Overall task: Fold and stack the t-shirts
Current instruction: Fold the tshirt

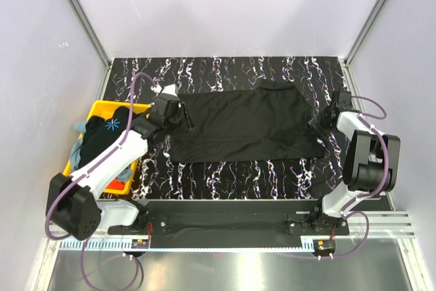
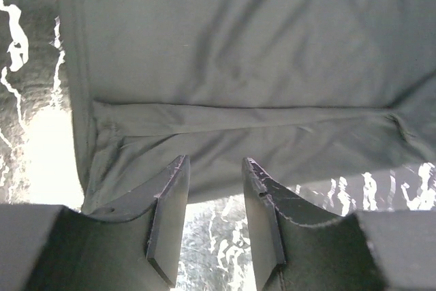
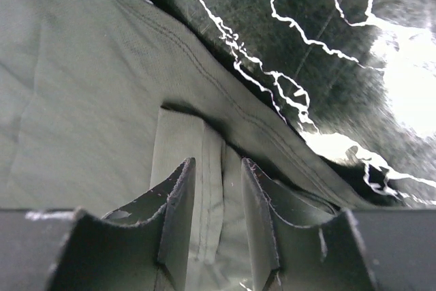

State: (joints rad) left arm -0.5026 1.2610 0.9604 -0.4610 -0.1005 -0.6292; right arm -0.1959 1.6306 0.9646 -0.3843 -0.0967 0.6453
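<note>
Left gripper [image 2: 214,160] and right gripper [image 3: 218,161] stood half-open, clamping nothing evident, at opposite ends of the black t-shirt [image 1: 242,126] spread on the table [image 1: 225,73]; the first fold next required pinching both edges.

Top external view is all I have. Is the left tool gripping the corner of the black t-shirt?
Observer: It doesn't look like it. In the left wrist view the left tool has its fingers apart, with bare table showing in the gap. The edge of the black t-shirt lies at the tips.
Operator: And the right tool?
Observer: At the right tool, the right wrist view shows a fold of the shirt's edge running between the fingers. I can't tell whether it is pinched.
</note>
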